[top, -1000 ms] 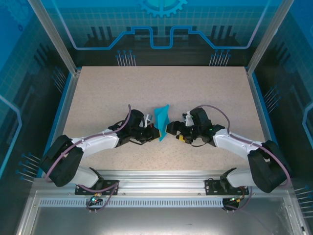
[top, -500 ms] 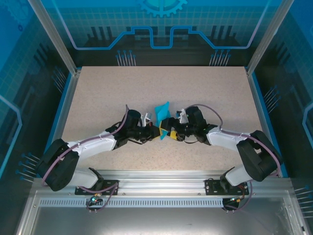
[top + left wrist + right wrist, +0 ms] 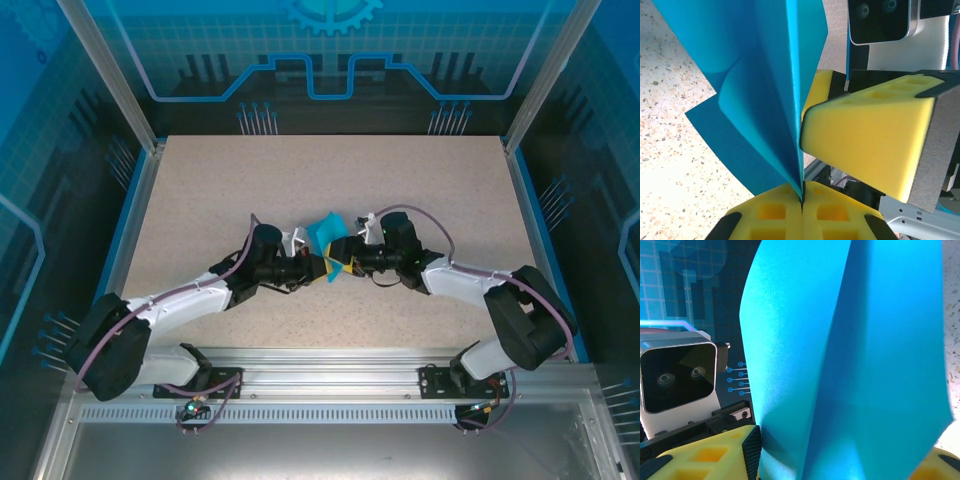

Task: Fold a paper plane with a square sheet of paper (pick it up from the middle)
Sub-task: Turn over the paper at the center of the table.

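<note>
The teal-blue square sheet of paper [image 3: 326, 236], partly folded with layered flaps, stands upright off the table between the two arms. My left gripper [image 3: 321, 267] is shut on its lower edge, and the yellow pads [image 3: 775, 212] meet with the paper [image 3: 760, 75] pinched in the seam. My right gripper [image 3: 346, 265] faces it from the right. In the right wrist view the paper [image 3: 850, 365] rises between that gripper's [image 3: 840, 472] fingers, which stand apart; the left pad [image 3: 710, 457] touches the paper's edge. A right pad [image 3: 865, 145] presses beside the fold in the left wrist view.
The speckled table [image 3: 250, 190] lies open behind and to both sides of the arms. Blue walls and metal posts [image 3: 520, 120] frame it. The mounting rail [image 3: 330, 375] runs along the near edge.
My right gripper has moved left up to the paper and its jaws have narrowed around it. The left arm has risen a little, still holding the paper.
</note>
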`<state>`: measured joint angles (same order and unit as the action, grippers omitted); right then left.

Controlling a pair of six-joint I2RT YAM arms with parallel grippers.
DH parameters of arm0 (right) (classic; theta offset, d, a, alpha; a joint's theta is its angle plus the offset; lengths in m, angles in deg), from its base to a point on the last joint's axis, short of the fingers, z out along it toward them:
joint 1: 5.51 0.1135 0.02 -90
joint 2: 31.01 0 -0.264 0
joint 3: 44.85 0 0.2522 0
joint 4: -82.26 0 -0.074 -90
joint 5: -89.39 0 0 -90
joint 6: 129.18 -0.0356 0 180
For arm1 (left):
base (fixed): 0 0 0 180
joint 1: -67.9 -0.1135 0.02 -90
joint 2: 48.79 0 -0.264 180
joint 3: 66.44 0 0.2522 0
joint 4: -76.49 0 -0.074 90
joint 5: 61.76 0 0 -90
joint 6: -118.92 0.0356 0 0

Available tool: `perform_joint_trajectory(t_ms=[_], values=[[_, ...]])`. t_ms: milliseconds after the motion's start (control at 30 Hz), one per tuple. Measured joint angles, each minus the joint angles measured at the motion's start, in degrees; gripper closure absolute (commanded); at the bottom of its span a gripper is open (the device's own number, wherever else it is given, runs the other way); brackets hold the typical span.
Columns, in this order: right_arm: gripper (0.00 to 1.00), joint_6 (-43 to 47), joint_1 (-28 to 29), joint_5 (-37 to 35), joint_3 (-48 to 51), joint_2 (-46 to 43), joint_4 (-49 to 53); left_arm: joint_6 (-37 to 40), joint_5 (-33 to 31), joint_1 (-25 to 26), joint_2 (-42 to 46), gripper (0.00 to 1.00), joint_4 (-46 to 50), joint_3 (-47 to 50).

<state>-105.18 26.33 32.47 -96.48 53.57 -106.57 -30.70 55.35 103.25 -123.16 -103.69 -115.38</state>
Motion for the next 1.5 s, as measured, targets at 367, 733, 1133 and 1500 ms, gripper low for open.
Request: perform_joint_trajectory(t_ms=[367,733,1133,1500], values=[[0.42,-1.0,0.0,0.0,3.0,-3.9,-2.7,-1.7,0.0,0.0,3.1,0.99,-1.9,1.7],[0.51,-1.9,0.0,-1.1,3.5,-9.7,-5.1,-4.6,0.0,0.0,4.6,0.98,-5.2,2.7],[0.58,1.0,-0.2,-0.6,3.4,-9.9,-4.5,-7.9,0.8,0.0,6.9,0.95,-9.2,2.9],[0.67,-0.2,-0.3,0.5,3.4,-9.8,-6.6,-8.0,1.3,0.0,7.1,0.95,-10.0,2.9]])
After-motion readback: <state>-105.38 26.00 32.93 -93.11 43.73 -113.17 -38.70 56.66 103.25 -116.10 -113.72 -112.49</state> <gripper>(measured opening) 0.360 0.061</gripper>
